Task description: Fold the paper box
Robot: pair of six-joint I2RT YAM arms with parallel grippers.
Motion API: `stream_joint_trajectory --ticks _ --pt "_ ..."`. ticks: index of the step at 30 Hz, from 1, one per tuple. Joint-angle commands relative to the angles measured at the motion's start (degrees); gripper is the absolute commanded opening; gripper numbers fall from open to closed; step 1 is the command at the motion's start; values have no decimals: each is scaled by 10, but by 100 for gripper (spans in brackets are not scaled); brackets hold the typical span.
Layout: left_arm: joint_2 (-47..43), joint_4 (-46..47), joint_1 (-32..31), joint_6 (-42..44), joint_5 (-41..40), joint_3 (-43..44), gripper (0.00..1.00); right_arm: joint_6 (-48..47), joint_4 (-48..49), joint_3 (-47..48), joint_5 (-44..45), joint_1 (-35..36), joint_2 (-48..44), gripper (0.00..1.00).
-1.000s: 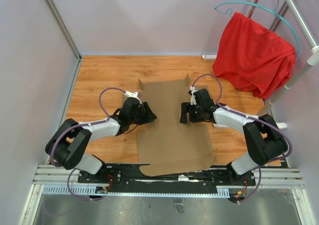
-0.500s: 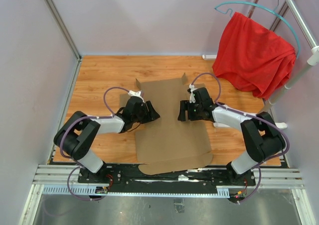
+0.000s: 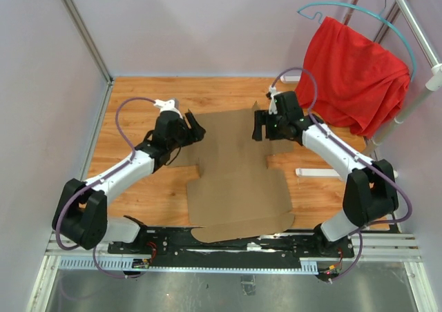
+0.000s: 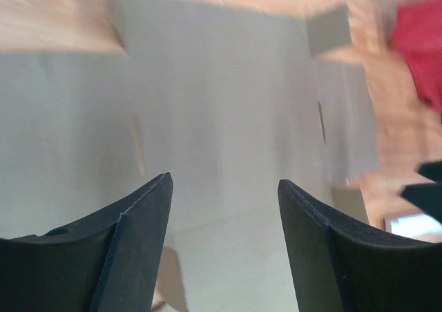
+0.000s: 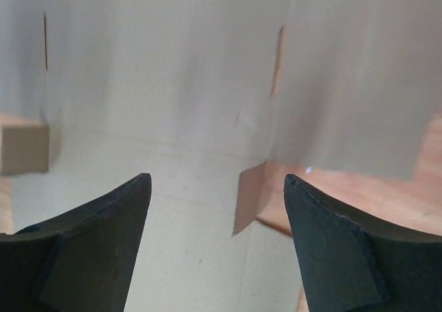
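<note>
The paper box (image 3: 235, 184) is a plain brown die-cut sheet lying nearly flat on the wooden table, its side flaps spread out and two small tabs standing up at its far corners. My left gripper (image 3: 194, 128) hovers open over the sheet's far left corner. My right gripper (image 3: 258, 126) hovers open over the far right corner. In the left wrist view the left gripper (image 4: 224, 182) has only bare cardboard (image 4: 221, 84) below its jaws. In the right wrist view the right gripper (image 5: 217, 179) stands above the cardboard (image 5: 159, 84) by a cut notch, holding nothing.
A red cloth (image 3: 352, 74) hangs on a teal hanger from a rack at the back right. A small white bar (image 3: 318, 172) lies on the table (image 3: 131, 94) right of the sheet. Walls close in the left and far sides.
Both grippers have moved from the sheet's middle out toward its far corners. The side flaps still lie spread flat. The left jaws have opened wider.
</note>
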Motion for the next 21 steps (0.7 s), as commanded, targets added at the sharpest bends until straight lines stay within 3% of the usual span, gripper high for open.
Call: stream_joint_trajectory --ticks 1,13,21 --pt "23 -29 68 43 -8 46 68 -41 -71 95 24 -51 43 79" --pt "243 -66 100 84 -30 237 65 -106 -85 340 14 -88 292 75" --pt "333 -95 121 100 -50 333 62 -113 -75 461 -6 -89 392 74"
